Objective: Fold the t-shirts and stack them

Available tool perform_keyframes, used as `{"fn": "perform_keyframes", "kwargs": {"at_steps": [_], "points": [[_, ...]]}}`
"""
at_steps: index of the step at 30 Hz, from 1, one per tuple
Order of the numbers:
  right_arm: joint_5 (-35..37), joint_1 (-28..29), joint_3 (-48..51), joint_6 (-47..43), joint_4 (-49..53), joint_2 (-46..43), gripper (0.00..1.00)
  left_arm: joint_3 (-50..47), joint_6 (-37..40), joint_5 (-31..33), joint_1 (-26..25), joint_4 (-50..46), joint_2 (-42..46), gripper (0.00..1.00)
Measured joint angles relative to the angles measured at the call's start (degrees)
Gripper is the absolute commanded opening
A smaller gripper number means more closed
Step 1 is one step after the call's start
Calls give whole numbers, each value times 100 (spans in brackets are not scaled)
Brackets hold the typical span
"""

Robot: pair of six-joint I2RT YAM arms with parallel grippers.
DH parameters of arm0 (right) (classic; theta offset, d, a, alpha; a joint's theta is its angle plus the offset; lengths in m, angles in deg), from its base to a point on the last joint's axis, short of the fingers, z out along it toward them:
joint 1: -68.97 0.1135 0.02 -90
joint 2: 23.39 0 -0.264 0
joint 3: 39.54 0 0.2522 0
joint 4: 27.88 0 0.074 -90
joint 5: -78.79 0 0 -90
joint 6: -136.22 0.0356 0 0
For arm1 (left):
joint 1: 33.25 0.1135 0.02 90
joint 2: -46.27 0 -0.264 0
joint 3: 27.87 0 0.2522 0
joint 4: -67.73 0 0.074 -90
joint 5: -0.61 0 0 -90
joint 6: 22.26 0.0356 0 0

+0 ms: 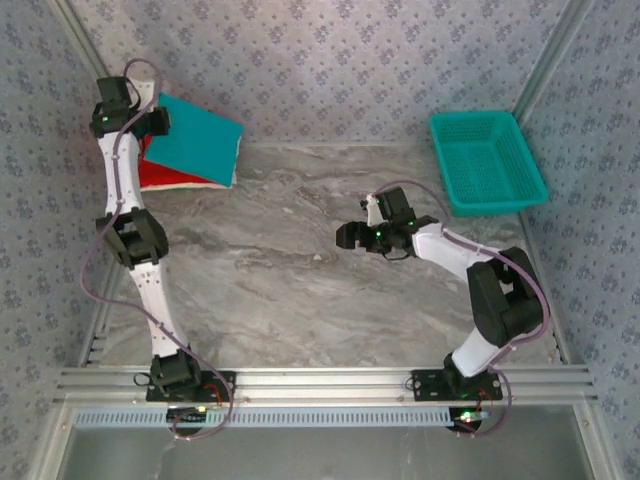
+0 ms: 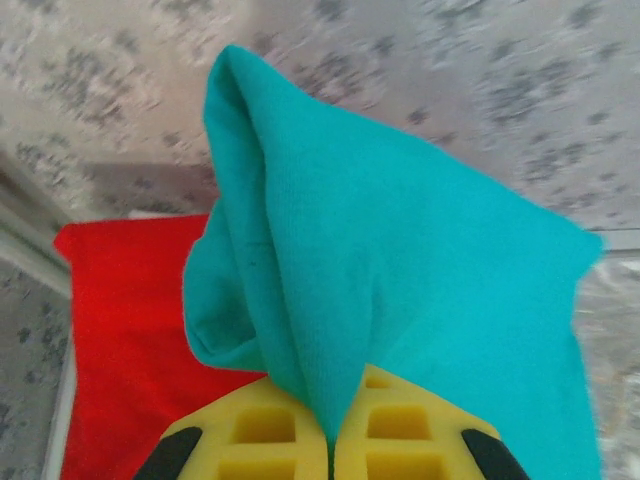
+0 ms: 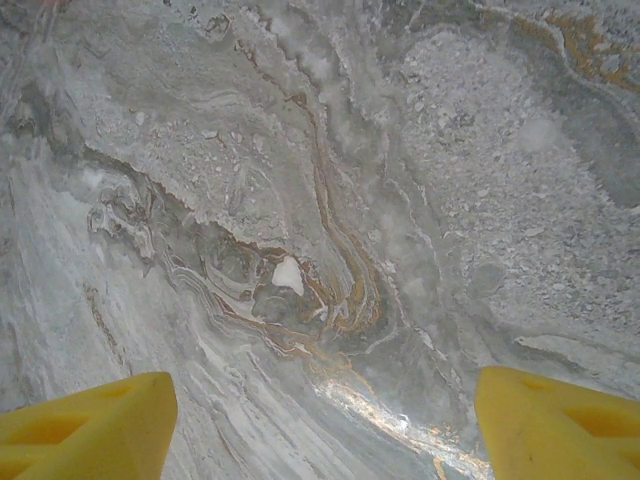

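Observation:
A folded teal t-shirt [image 1: 197, 138] hangs tilted at the table's far left corner, above a folded red t-shirt [image 1: 165, 177] with a white one's edge [image 1: 233, 176] showing under it. My left gripper [image 1: 148, 122] is shut on the teal shirt's near-left edge. In the left wrist view the yellow fingers [image 2: 260, 435] pinch a fold of the teal t-shirt [image 2: 400, 290], and the red t-shirt [image 2: 120, 330] lies beneath. My right gripper [image 1: 350, 235] hovers open over bare marble at mid-table. Its yellow fingertips [image 3: 90, 430] stand wide apart with nothing between them.
A teal mesh basket [image 1: 487, 160] stands at the far right of the marble table [image 1: 300, 290]. Patterned walls close in the back and both sides. A metal rail [image 1: 320, 383] runs along the near edge.

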Motion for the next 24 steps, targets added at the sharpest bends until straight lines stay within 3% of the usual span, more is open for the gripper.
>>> {"fn": "perform_keyframes", "kwargs": {"at_steps": [3, 5, 7, 9, 15, 17, 24], "points": [[24, -22, -107, -20, 105, -9, 81, 17, -114, 179, 166, 120, -302, 36], [55, -37, -136, -33, 153, -33, 81, 17, -195, 402, 267, 205, -481, 40], [76, -44, -151, -61, 210, -59, 81, 17, -286, 673, 350, 264, -610, 56], [127, -63, -175, -96, 282, -87, 81, 17, -437, 925, 435, 238, -651, 66], [363, -140, -179, -269, 400, -321, 82, -431, -861, 1213, 555, 310, -243, 77], [505, -164, -177, -358, 389, -466, 83, -1537, -975, 1220, 520, 688, 450, 81], [1635, -160, 365, -951, -219, -1589, 90, -6773, -1464, 975, -109, 3077, 4376, 90]]}}
